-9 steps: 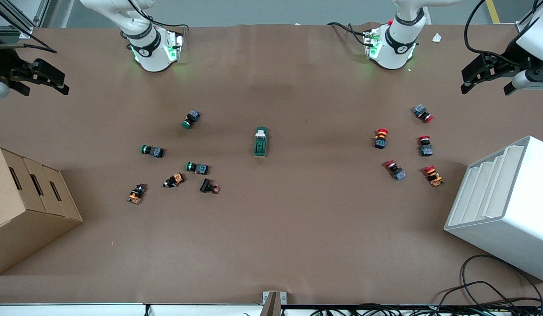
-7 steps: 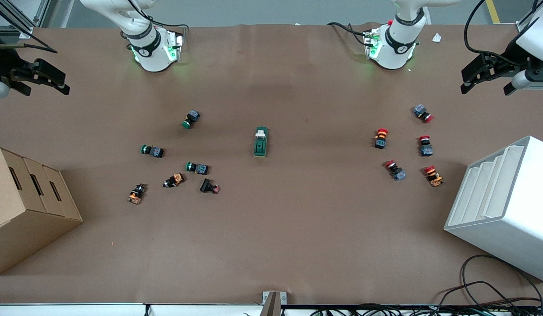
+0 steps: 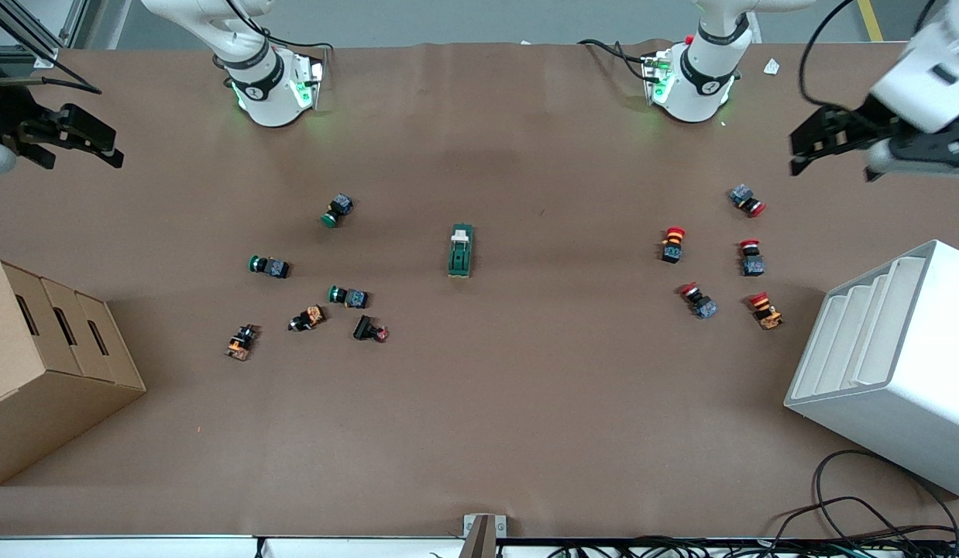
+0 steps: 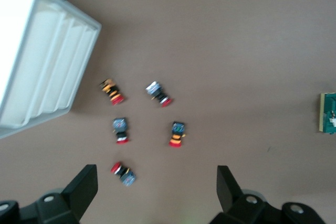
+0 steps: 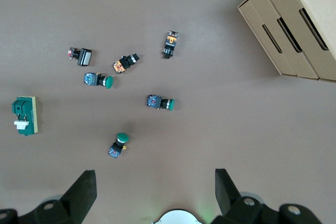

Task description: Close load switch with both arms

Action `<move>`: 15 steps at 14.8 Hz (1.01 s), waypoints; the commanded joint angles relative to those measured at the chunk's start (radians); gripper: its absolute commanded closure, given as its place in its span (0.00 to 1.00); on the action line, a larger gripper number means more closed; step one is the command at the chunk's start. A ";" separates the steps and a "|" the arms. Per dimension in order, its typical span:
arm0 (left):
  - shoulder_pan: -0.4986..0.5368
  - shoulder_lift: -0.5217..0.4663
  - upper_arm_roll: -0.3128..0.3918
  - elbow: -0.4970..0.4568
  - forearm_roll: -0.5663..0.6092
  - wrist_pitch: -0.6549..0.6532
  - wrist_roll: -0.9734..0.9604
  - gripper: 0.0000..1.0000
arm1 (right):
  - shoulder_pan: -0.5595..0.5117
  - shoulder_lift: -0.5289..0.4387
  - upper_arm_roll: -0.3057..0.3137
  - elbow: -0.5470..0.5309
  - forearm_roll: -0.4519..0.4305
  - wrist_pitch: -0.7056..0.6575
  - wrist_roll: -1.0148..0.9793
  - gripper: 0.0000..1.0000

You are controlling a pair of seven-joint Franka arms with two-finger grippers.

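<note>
The load switch (image 3: 461, 250), a dark green oblong block with a cream lever at the end toward the bases, lies on the middle of the brown table. It shows at the edge of the left wrist view (image 4: 329, 114) and in the right wrist view (image 5: 23, 115). My left gripper (image 3: 795, 155) is open and empty in the air over the left arm's end of the table, with several red-capped buttons below it (image 4: 156, 182). My right gripper (image 3: 114, 151) is open and empty over the right arm's end (image 5: 155, 184).
Several red-capped push buttons (image 3: 673, 244) lie toward the left arm's end. Green-capped and other push buttons (image 3: 348, 296) lie toward the right arm's end. A cardboard box (image 3: 46, 349) and a white slotted rack (image 3: 890, 356) stand at the table's two ends.
My left gripper has shifted a little toward the middle of the table. The right arm and the load switch have not moved.
</note>
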 commanded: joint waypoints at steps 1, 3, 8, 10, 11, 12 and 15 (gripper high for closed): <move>-0.017 0.051 -0.069 -0.001 -0.010 0.080 -0.080 0.00 | 0.008 -0.027 -0.006 -0.010 0.015 0.008 0.016 0.00; -0.018 0.085 -0.138 -0.027 -0.007 0.168 -0.160 0.00 | 0.010 -0.024 -0.005 0.002 0.013 0.007 0.013 0.00; -0.023 0.160 -0.284 -0.130 0.040 0.373 -0.422 0.00 | 0.001 0.036 -0.010 0.025 0.011 0.008 0.014 0.00; -0.046 0.158 -0.320 -0.209 0.051 0.458 -0.497 0.00 | 0.001 0.068 -0.010 0.036 0.011 0.013 -0.003 0.00; -0.072 0.158 -0.321 -0.243 0.052 0.505 -0.530 0.00 | -0.001 0.076 -0.011 0.037 0.010 0.024 -0.001 0.00; -0.105 0.160 -0.321 -0.263 0.051 0.525 -0.545 0.00 | -0.002 0.086 -0.011 0.037 0.008 0.048 -0.003 0.00; -0.204 0.186 -0.321 -0.303 0.083 0.580 -0.638 0.00 | 0.001 0.174 -0.011 0.039 -0.008 0.087 -0.003 0.00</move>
